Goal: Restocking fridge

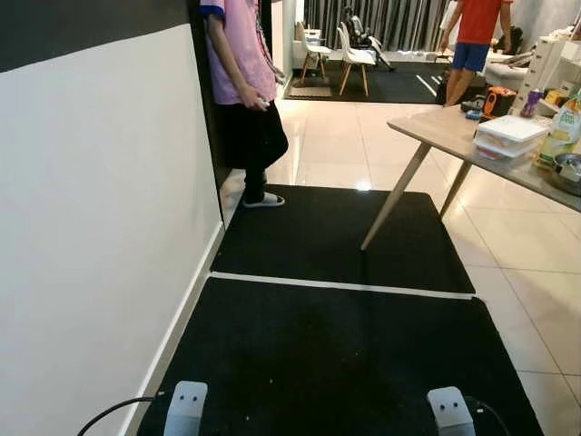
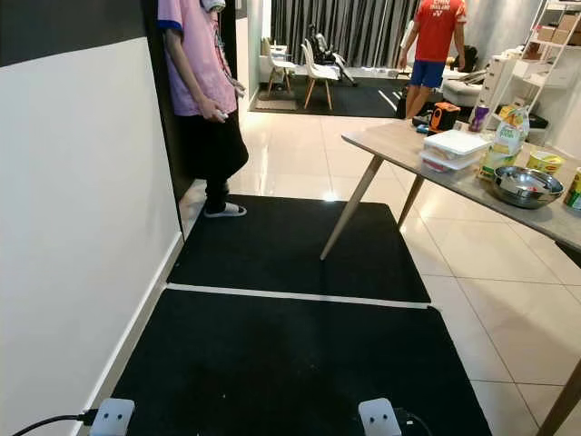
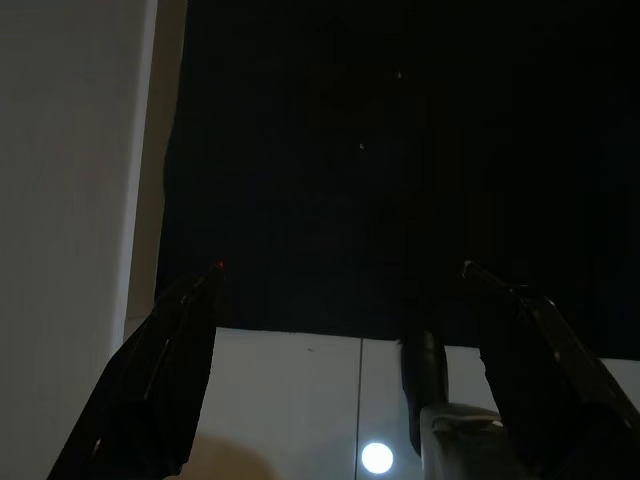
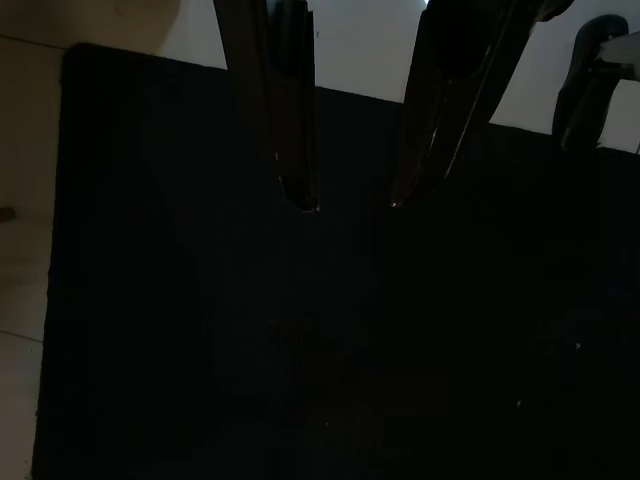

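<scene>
Both arms hang low over a black floor mat (image 1: 336,363); their grey wrists (image 1: 186,407) (image 1: 450,411) show at the bottom of the eye views. In the left wrist view my left gripper (image 3: 342,267) is open, its fingers wide apart above the mat. My right gripper (image 4: 352,206) is open with a narrower gap and nothing in it. Groceries stand on a wooden table (image 2: 399,141) ahead on the right: stacked white lidded boxes (image 2: 456,147), a steel bowl (image 2: 526,184), a green-and-white pack (image 2: 507,138) and a yellow tin (image 2: 545,162).
A tall white surface with a black band on top (image 1: 91,227) runs along my left. A person in a pink shirt (image 1: 243,86) stands beside it ahead. Another person in a red shirt (image 2: 434,45) stands far back near white chairs (image 1: 352,56). Slanted table legs (image 1: 395,195) reach onto the mat.
</scene>
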